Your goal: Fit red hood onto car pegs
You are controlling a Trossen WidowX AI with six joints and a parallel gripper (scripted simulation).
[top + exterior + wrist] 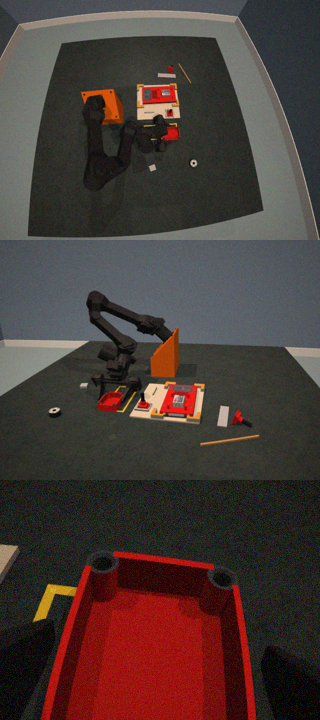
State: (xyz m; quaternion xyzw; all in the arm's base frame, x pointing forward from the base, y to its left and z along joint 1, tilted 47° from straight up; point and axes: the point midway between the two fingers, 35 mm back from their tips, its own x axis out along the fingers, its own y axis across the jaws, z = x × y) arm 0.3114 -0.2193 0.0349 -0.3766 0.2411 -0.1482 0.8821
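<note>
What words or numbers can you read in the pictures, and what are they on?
None that I can read.
Engine block: small marks on top, too blurred to make out.
Round black-and-white thing: no letters that I can see.
Red hood: no writing on the parts that show.
</note>
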